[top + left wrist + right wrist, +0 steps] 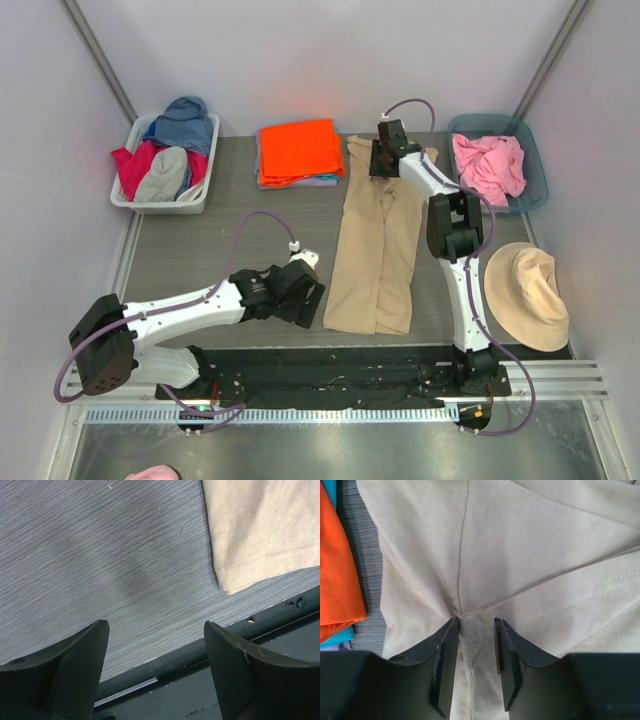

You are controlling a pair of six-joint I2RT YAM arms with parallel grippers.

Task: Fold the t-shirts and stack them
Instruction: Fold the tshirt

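The tan shirt lies flat on the table as one long strip. Its long way runs from the near edge, by the arm bases, to the far side. The R gripper is at the far end of the strip. Its fingers are almost together w/ a small bunch of tan cloth pinched between them, & the cloth puckers toward that spot. The L gripper is at the other end, low over bare table just beside the near left corner of the shirt. It is spread wide & holds nothing. In the left wrist view the hem corner sits up & to the right of the fingers, not between them. So R has the far end & L is nearer the near end. I think the next fold goes along the long way, far end toward near end, so L prob. needs to slide a bit to its right to reach the hem. The orange shirt sits folded on a small pile just left of the far end, near the R gripper but apart from it.
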